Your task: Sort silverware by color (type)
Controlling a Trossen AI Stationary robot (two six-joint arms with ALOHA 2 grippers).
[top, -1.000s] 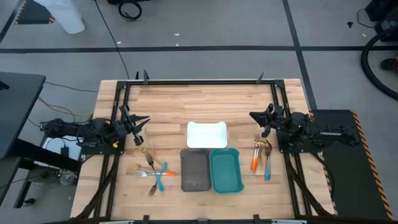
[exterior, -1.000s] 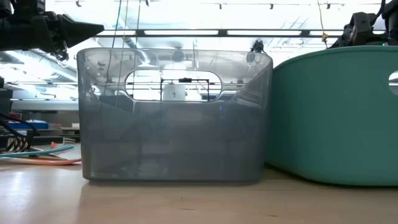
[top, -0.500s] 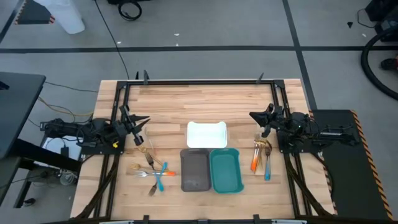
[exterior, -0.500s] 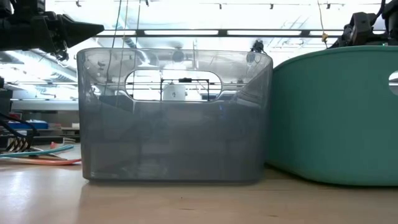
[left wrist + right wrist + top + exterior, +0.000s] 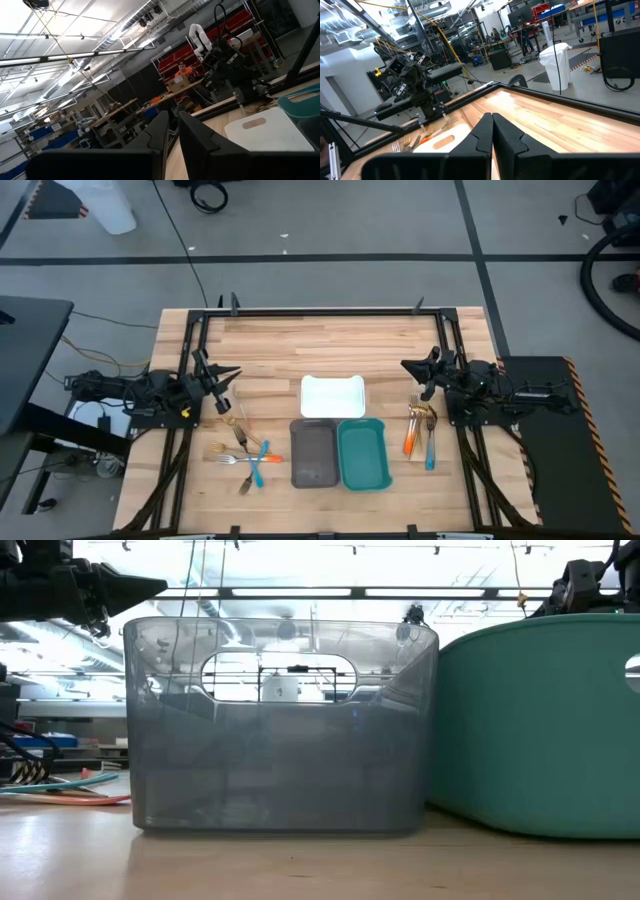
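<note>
Left gripper (image 5: 222, 389) hovers at surface's left edge, fingers slightly apart, empty. Below it, scattered orange, teal, gold silverware (image 5: 243, 452), roughly five. Three trays centre: white (image 5: 333, 396), grey (image 5: 313, 453), teal (image 5: 363, 453), all empty. Right cluster (image 5: 421, 430), about four. Right gripper (image 5: 419, 373) pressed together, empty. Sorting unstarted; next: reach first piece.

Left tool (image 5: 222, 387) slightly parted, right tool (image 5: 420, 377) closed, both raised at table sides.
</note>
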